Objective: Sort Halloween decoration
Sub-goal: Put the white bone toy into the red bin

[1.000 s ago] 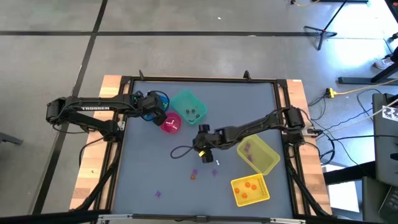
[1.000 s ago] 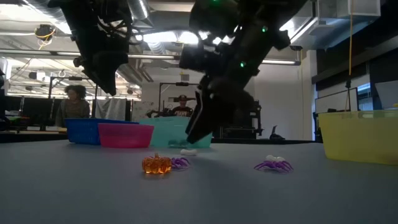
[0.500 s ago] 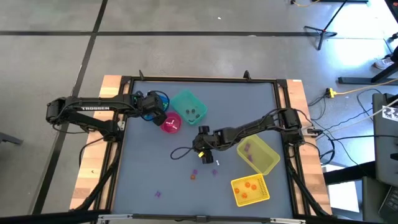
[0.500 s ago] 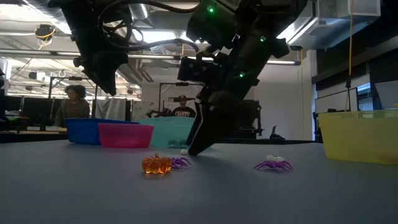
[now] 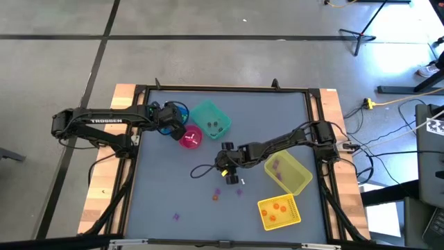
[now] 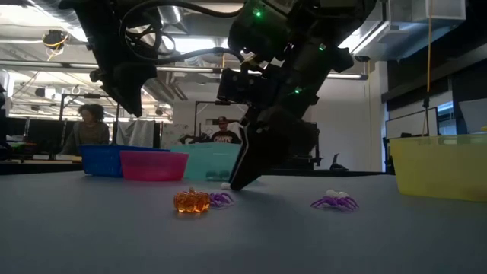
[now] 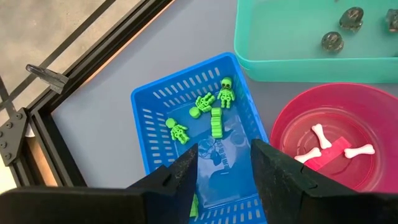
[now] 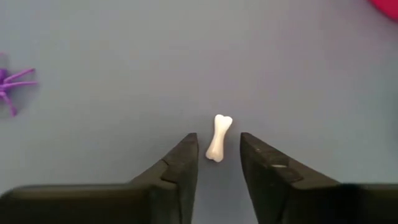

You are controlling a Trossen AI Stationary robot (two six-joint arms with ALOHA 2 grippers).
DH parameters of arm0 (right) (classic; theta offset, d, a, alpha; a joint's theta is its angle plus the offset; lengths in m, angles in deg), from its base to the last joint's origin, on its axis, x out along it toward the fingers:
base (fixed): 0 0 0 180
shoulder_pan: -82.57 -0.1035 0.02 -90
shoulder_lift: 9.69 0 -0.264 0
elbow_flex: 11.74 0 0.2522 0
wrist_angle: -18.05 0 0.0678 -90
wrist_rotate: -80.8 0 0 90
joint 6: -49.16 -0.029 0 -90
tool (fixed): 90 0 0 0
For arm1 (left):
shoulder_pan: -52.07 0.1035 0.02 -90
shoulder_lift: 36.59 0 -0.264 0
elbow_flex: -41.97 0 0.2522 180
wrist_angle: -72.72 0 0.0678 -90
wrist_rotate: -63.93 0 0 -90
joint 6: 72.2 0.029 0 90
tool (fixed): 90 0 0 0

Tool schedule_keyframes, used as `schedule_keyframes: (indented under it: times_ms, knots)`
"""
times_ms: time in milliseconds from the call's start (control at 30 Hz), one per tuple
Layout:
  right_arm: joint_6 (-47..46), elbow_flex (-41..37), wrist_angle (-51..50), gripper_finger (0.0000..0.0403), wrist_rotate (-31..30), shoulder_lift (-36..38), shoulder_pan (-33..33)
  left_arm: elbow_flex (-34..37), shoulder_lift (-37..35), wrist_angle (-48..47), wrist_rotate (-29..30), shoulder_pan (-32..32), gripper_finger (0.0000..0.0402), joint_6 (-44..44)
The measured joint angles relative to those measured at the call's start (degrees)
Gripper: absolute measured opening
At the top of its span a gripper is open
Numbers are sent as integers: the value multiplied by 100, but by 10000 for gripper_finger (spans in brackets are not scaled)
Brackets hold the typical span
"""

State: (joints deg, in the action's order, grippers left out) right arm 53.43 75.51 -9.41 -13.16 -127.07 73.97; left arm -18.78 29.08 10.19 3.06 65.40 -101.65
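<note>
High view: your right gripper (image 5: 232, 178) is down mid-table; the left gripper (image 5: 171, 119) hangs over the blue bin (image 5: 179, 111).

Right wrist: fingers (image 8: 177, 163) apart, a white bone (image 8: 217, 137) between them (no contact visible).

Left wrist: fingers (image 7: 273, 165) apart, holding nothing.

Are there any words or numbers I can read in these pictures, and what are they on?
"TROSSEN": white letters along the left arm, seen from above.
A black-and-white patterned tag at the picture's right edge: no readable text.
Bins and trinkets: no words or numbers.
</note>
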Motion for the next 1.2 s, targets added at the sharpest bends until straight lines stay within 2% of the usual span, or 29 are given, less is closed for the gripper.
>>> schedule_keyframes:
  times_ms: [267,567,1200]
  knots:
    - [2,-1,-13,76,38,0,-2,0,0,2,0,0,132,-2]
    - [2,-2,-23,44,50,-2,-2,0,0,0,0,2,132,-2]
    - [30,-7,8,33,125,0,0,0,0,0,0,1,132,0]
